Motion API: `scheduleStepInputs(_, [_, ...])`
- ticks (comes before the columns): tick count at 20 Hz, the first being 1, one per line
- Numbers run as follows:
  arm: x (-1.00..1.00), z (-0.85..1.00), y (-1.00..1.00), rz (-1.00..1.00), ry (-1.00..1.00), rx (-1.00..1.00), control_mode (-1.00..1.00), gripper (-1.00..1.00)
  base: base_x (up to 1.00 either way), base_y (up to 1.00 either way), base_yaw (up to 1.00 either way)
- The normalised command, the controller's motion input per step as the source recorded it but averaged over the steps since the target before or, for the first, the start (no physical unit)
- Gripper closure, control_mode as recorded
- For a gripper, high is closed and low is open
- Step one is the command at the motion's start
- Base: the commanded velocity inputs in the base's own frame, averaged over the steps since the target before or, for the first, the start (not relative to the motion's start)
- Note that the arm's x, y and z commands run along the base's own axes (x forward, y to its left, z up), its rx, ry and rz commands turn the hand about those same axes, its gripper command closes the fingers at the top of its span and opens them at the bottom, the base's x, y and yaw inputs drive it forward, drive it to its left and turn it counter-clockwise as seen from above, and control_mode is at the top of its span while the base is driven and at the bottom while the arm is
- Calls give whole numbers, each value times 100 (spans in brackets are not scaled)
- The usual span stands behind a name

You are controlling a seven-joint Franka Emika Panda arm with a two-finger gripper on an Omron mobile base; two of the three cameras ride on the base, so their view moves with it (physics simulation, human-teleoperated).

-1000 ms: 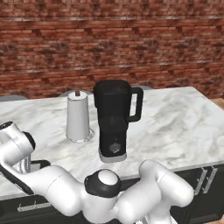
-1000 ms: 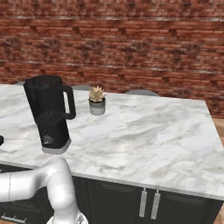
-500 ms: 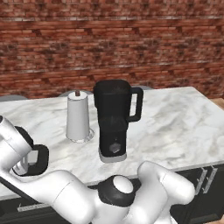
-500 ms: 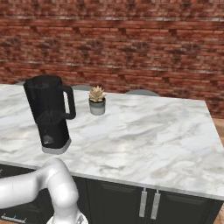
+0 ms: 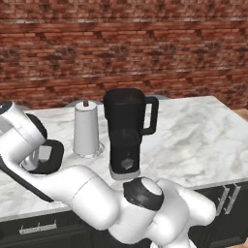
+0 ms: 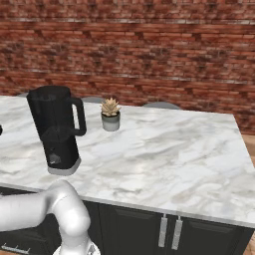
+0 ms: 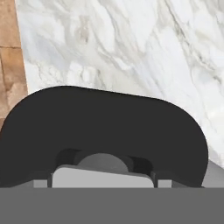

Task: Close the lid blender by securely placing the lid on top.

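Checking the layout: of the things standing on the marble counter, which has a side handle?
The tall black blender; the white-grey cylinder and small potted plant have none.

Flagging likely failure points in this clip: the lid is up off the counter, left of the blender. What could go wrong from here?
1. The white cylinder with the dark red knob stands between the lid and the blender, so a low sweep across could knock it over.
2. The lid looks tipped on edge. Unless it is levelled over the jar mouth, it may seat crooked or slide off.
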Motion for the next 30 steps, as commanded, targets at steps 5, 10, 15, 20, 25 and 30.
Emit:
scheduleStepInputs(5, [23, 89, -25, -22, -3, 0, -100, 100, 0, 0, 0])
scheduleStepInputs(10, [7, 65, -32, -30, -11, 3, -100, 100, 0, 0, 0])
scheduleStepInputs(15, [8, 52, -43, -29, -15, 6, -100, 100, 0, 0, 0])
scheduleStepInputs(20, [3, 44, -59, -12, -23, 6, -100, 100, 0, 0, 0])
scheduleStepInputs(25, [-38, 2, -64, -1, -35, 7, -100, 100, 0, 0, 0])
scheduleStepInputs(30, [-35, 3, -73, -3, -29, 12, -100, 100, 0, 0, 0])
